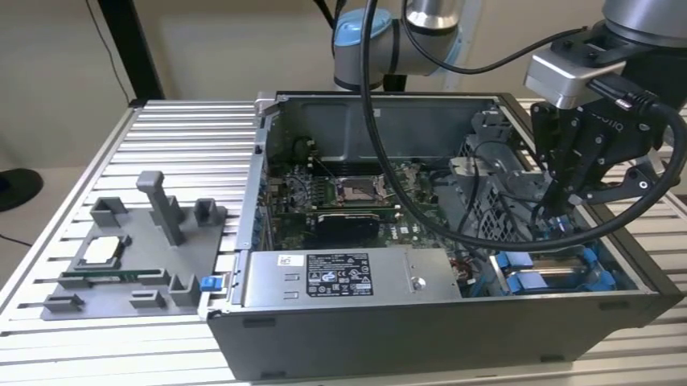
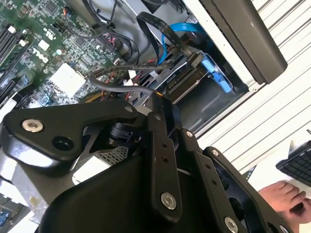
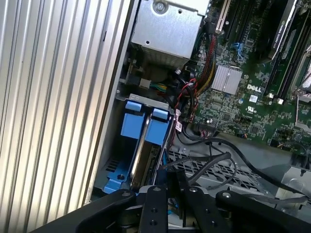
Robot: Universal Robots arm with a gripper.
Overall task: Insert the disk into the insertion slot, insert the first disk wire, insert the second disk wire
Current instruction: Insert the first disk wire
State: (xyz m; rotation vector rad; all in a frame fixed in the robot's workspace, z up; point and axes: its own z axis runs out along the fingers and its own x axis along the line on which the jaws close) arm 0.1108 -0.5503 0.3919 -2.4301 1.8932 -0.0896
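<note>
Hand (image 1: 555, 211) just above the disk (image 1: 549, 269)

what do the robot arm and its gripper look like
The arm is silver-grey tubing with a light blue joint cap. A grey block carries the gripper, which is built of matt black angular links joined by silver screws. Thick black cables loop down from the arm.

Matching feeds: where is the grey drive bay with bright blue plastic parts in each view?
Exterior view: grey drive bay with bright blue plastic parts, in the grey computer case's near corner, exterior view's right.
First wrist view: bay between ribbed metal table and green motherboard.
Second wrist view: bay against the case wall, beside the table.
Shared landmark: the motherboard.
</note>
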